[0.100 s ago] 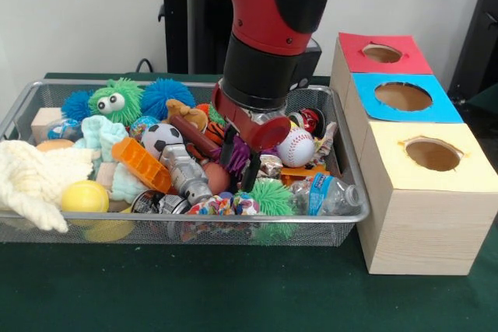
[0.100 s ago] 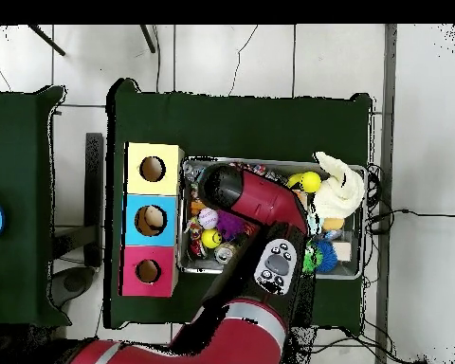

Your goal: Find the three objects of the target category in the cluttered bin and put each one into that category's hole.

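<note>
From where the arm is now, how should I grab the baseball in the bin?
Grip the baseball across its middle with the jaws, coming straight down from above. It is round and sits on top of the clutter with its upper half exposed. Its sides are crowded by the bottle and toys, so a side approach looks blocked.

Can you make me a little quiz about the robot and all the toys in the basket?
1. True or false: the gripper is down among the toys in the wire bin.
2. Which box top is nearest the front-view camera: A red, B blue, C yellow?
3. What ball lies just beside the arm, white with red stitching?

Key: 1 true. 2 C, the yellow box. 3 The baseball.
</note>
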`<action>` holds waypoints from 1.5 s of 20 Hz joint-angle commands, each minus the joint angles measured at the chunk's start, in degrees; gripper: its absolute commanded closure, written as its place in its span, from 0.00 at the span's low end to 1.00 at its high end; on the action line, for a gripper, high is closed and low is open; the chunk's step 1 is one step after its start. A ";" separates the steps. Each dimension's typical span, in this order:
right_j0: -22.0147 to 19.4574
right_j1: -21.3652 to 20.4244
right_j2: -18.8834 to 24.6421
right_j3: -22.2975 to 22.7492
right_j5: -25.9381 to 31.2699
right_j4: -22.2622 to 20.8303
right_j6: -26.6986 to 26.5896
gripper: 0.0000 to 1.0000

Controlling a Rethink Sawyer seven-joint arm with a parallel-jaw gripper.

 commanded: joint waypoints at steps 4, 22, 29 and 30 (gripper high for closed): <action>-2.33 6.62 7.05 -4.41 1.04 2.71 8.54 0.00; 0.38 2.77 6.01 0.79 6.40 5.85 12.40 0.00; 0.54 2.51 4.43 -0.89 9.19 5.83 12.23 0.00; 0.45 2.67 4.36 -1.28 9.36 5.84 12.14 0.00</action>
